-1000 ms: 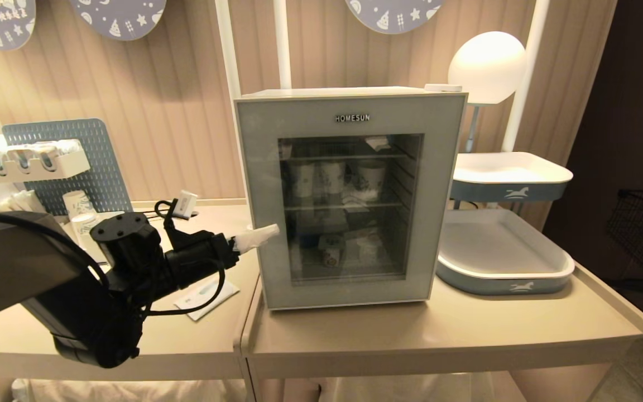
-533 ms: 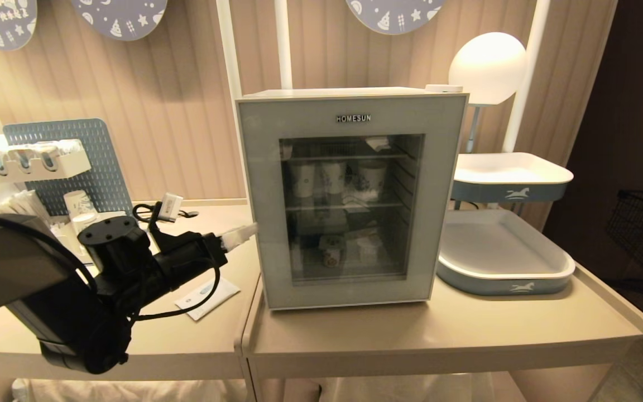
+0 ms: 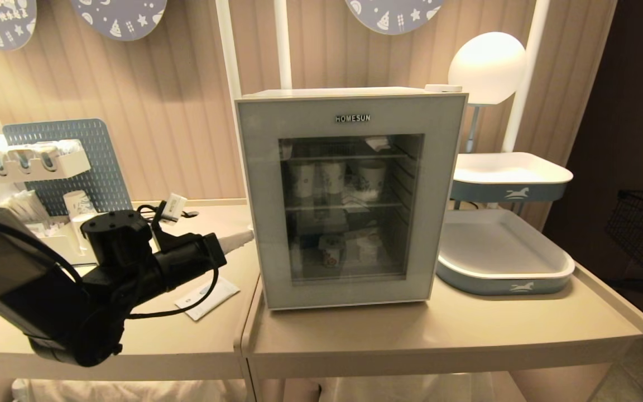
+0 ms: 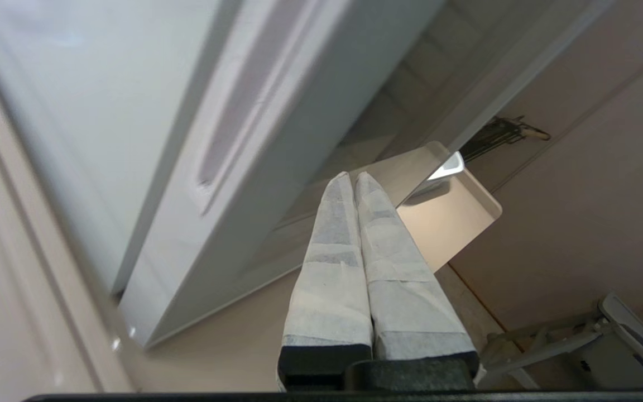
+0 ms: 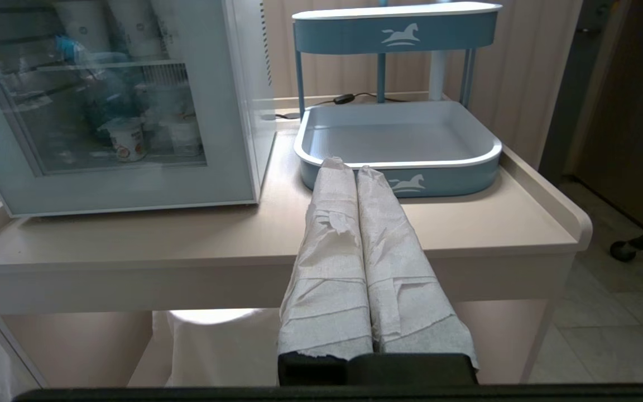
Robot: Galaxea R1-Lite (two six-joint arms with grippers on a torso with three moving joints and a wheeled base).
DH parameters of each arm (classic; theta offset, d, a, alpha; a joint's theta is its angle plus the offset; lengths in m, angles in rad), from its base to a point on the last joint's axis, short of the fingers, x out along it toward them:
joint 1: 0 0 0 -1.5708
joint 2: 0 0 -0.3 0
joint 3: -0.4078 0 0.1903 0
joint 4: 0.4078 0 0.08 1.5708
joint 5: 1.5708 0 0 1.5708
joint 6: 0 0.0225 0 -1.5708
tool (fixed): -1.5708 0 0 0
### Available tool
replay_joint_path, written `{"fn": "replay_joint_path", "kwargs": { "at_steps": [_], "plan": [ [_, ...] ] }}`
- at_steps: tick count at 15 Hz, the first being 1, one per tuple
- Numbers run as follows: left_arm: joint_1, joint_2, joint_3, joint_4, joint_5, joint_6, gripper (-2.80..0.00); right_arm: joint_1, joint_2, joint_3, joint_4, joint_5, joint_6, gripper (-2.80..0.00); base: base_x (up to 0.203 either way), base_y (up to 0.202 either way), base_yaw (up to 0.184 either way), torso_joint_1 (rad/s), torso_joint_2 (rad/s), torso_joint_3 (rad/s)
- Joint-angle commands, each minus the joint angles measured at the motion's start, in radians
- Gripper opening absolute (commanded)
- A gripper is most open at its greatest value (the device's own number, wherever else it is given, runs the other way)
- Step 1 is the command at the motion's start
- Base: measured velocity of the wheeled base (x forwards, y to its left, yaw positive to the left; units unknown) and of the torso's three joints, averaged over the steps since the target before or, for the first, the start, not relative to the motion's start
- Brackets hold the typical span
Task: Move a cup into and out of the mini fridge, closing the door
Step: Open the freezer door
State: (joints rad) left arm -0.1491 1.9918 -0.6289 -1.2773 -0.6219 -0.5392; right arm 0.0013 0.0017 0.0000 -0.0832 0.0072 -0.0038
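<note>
The left gripper (image 3: 246,237) has pulled back, fingers pressed together empty, beside the mini fridge's (image 3: 349,195) shut glass door (image 3: 349,212).

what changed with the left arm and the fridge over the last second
The left gripper drew back from the door's left edge toward the robot, and its fingers closed together on nothing. The fridge stayed put with its door shut, the cups inside unmoved, and the right gripper kept shut, parked.
</note>
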Motion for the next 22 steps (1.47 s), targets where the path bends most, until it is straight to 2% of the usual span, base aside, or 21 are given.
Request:
{"fn": "replay_joint_path", "kwargs": {
  "at_steps": [1, 2, 3, 7, 10, 22],
  "plan": [
    [0.013, -0.043, -0.039, 0.079, -0.005, 0.0, -2.8, 0.0, 0.001, 0.037, -0.001, 0.0, -0.001, -2.8, 0.0, 0.0, 0.0, 0.0, 0.0, 0.0],
    [0.016, -0.045, -0.047, 0.09, -0.005, 0.001, -2.8, 0.0, 0.001, 0.037, -0.001, 0.0, -0.001, -2.8, 0.0, 0.0, 0.0, 0.0, 0.0, 0.0],
    [0.016, -0.045, -0.038, 0.087, -0.004, 0.011, 0.0, 0.0, 0.001, 0.037, -0.001, 0.0, -0.001, -2.8, 0.0, 0.0, 0.0, 0.0, 0.0, 0.0],
    [0.016, 0.005, -0.05, 0.044, 0.002, 0.031, 0.0, 0.0, 0.001, 0.037, -0.001, 0.0, -0.001, -2.8, 0.0, 0.0, 0.0, 0.0, 0.0, 0.0],
    [0.013, 0.066, -0.052, -0.082, 0.004, 0.048, 0.0, 0.0, 0.001, 0.037, -0.001, 0.0, -0.001, -2.8, 0.0, 0.0, 0.0, 0.0, 0.0, 0.0],
    [-0.053, 0.157, -0.091, -0.123, -0.002, 0.073, 0.0, 0.0, 0.001, 0.037, -0.001, 0.0, -0.001, -2.8, 0.0, 0.0, 0.0, 0.0, 0.0, 0.0]
  ]
}}
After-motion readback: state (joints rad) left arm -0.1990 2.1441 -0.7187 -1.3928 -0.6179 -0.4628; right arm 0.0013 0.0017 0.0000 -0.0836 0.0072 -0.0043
